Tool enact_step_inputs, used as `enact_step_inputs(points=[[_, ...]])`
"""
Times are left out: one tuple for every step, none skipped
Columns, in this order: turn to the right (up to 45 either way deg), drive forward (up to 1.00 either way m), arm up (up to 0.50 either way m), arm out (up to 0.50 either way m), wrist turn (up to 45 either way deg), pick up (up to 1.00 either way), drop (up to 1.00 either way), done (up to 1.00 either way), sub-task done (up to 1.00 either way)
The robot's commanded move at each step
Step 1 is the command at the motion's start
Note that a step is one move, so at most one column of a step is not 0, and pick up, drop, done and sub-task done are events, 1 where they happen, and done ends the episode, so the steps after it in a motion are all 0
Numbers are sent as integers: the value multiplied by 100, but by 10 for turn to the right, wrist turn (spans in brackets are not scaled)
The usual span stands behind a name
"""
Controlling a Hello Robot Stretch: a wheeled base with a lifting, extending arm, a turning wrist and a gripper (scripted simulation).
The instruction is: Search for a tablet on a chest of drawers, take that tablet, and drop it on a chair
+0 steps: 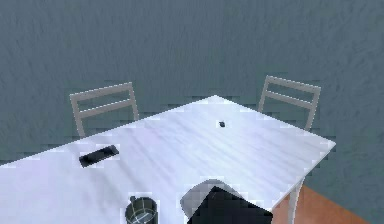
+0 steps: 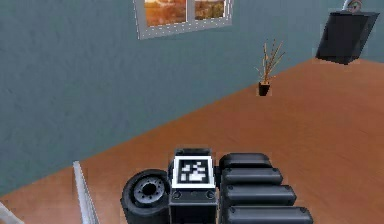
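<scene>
A metal cup [image 1: 141, 212] stands at the desk's [image 1: 250, 150] near edge; left of it a dark flat slab [image 1: 99, 155], perhaps a tablet, yet on no chest of drawers. Best turn slowly, noting the 2 chairs [image 1: 103, 104]. What the end effector [image 2: 147, 195] holds I cannot tell

Your surface [image 1: 250, 150] has a smooth white top, faintly streaked like laminate or painted wood. Both chairs, left [image 1: 103, 92] and right [image 1: 290, 88], look like pale matt wood. The floor [image 2: 300, 120] reads as smooth reddish wood, the wall [image 2: 70, 90] as matt and mottled. The small cup [image 1: 141, 210] may be metal.
</scene>
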Motion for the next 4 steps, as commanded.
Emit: enact_step_inputs(points=[[0, 0, 0, 0, 390, 0, 0, 0, 0], [0, 0, -30, 0, 0, 0, 0, 0, 0], [0, 0, -50, 0, 0, 0, 0, 0, 0], [0, 0, 0, 0, 0, 0, 100, 0, 0]])
